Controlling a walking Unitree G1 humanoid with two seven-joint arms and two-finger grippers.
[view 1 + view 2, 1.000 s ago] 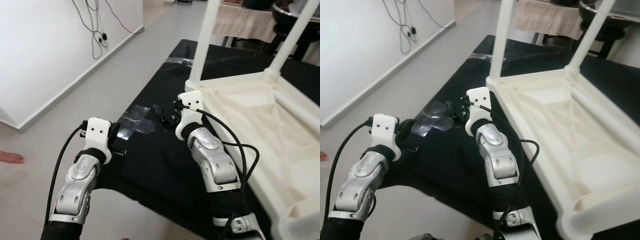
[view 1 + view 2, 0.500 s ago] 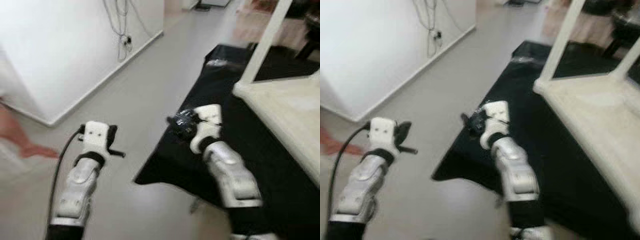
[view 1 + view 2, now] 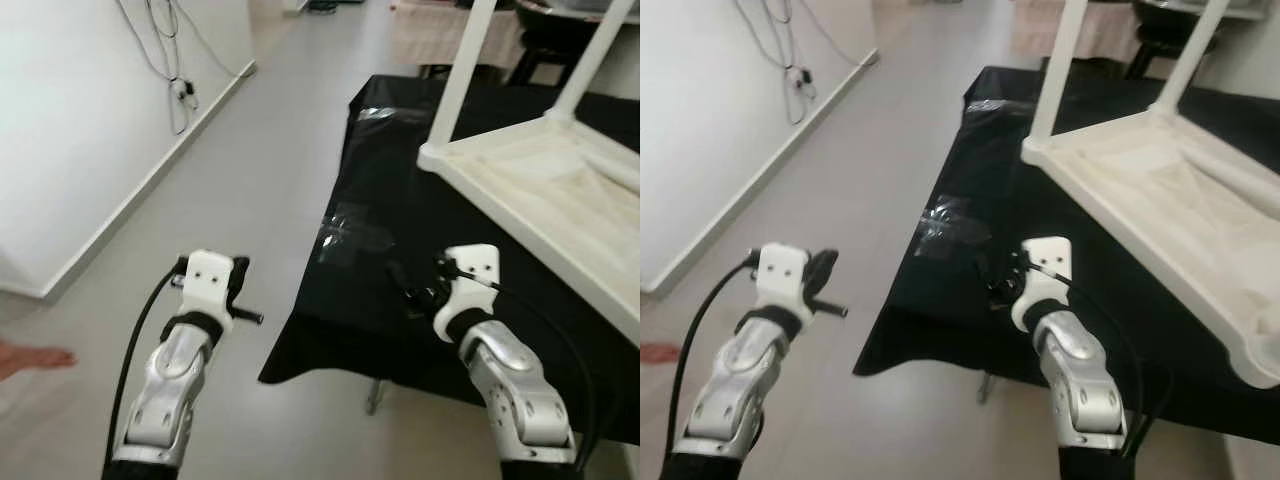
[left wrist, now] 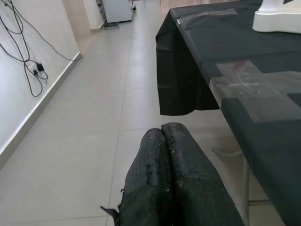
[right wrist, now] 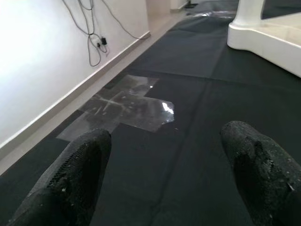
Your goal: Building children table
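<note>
Head cameras first: the upside-down white plastic children's table [image 3: 540, 180] lies top-down on the black cloth-covered work table [image 3: 400, 270], on the robot's right side, with two white legs [image 3: 462, 65] standing up from its far corners, two counted and no more in view. The left gripper [image 3: 243, 300] hangs out over the grey tiled floor [image 3: 250, 150], well apart from the cloth edge. The right gripper [image 3: 998, 283] hovers over the black cloth, near a patch of clear tape [image 3: 950, 228] and short of the white tabletop's corner. A bare foot [image 3: 30, 357] of a person shows at the floor's edge on the left, and black cables [image 3: 175, 60] dangle down the white wall.

Left wrist camera: the fingers [image 4: 169, 188] are pressed together with nothing between them, pointing along the floor beside the hanging cloth.

Right wrist camera: the two black pads [image 5: 80, 169] stand wide apart, empty, low over the cloth, with the tape patch and the white corner ahead.

The risks, as I judge them: both grippers are empty and away from the piece, so a reach from here could catch the loose cloth and drag it, shifting the table. A knock on an upright leg could loosen it. The person's foot lies close to the walking path.
</note>
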